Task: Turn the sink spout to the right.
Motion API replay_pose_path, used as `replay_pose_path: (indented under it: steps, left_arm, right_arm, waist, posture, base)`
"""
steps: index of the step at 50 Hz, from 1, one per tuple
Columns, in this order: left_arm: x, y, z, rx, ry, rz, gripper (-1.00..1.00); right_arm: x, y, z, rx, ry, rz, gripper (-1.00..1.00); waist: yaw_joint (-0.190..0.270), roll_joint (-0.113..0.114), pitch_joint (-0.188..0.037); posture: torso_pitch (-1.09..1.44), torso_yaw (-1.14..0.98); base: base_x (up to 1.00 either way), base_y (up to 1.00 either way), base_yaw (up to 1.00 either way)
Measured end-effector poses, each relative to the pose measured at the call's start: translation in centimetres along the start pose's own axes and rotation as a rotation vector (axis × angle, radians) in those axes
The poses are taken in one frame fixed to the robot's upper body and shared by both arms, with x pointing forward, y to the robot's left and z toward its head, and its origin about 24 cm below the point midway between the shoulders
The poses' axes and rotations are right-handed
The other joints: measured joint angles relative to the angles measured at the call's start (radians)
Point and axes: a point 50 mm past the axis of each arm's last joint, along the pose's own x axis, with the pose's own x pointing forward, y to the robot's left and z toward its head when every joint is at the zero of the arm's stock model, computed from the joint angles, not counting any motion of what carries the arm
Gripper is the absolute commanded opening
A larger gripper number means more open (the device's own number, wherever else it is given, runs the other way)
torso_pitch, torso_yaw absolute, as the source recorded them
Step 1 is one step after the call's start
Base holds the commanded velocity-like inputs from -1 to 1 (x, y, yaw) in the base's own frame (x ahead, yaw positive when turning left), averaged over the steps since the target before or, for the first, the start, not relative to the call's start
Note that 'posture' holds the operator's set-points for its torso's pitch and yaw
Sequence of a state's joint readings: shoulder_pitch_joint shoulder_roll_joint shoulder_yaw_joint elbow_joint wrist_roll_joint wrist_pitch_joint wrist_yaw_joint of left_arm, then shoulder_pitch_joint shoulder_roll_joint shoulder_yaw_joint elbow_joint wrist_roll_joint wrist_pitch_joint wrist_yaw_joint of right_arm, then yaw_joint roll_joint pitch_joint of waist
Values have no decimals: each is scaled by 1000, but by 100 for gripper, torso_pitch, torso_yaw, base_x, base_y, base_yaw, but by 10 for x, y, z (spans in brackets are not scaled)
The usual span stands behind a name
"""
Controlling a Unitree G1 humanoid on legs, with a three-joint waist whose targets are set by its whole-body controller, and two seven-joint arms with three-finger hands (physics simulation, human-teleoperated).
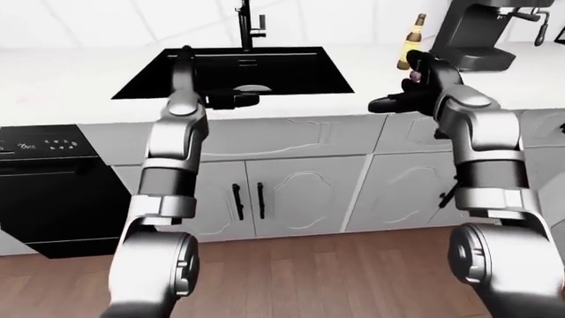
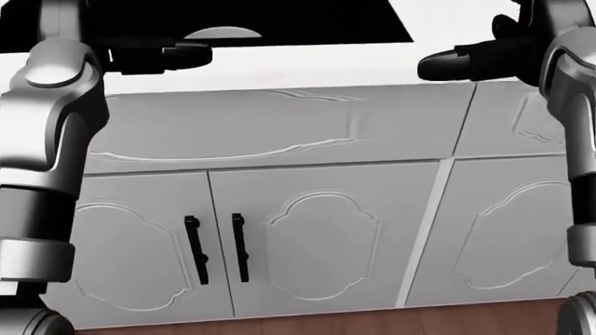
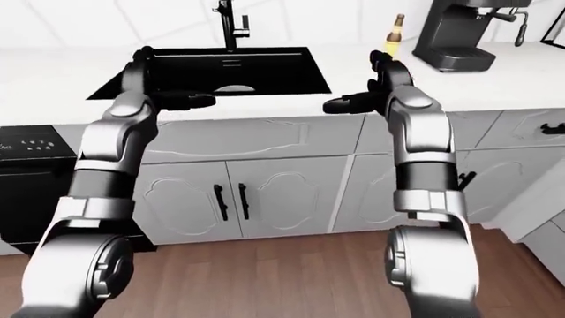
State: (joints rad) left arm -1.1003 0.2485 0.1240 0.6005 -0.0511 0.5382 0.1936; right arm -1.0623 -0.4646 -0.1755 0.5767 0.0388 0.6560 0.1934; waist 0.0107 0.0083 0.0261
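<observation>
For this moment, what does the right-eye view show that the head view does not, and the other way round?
Only the right-eye view shows the faucet, the bottle, the coffee machine, the dishwasher and most of the wood floor.

The head view adds nothing of its own, only a closer look at the cabinet doors.

Both show the sink, the left hand held over its near edge, and the right hand above the counter, both empty.
</observation>
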Motion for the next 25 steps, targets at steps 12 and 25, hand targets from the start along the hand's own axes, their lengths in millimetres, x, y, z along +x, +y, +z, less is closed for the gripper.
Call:
replay_pose_path:
  steps: [12,25]
  left_arm:
    - [-1,-8,1,-1,-1,-34,100]
    - [12,21,-11,-14,40,51,100]
  right_arm:
    - [-3,-9,6,-3,-10,-37,100]
    - [-2,-1,5,-1,12,4,100]
  waist:
    - [-14,-47,6]
    - [-3,42,0]
  posture:
    - [0,0]
    - [0,0]
  base:
    - [19,0,0]
    - [25,0,0]
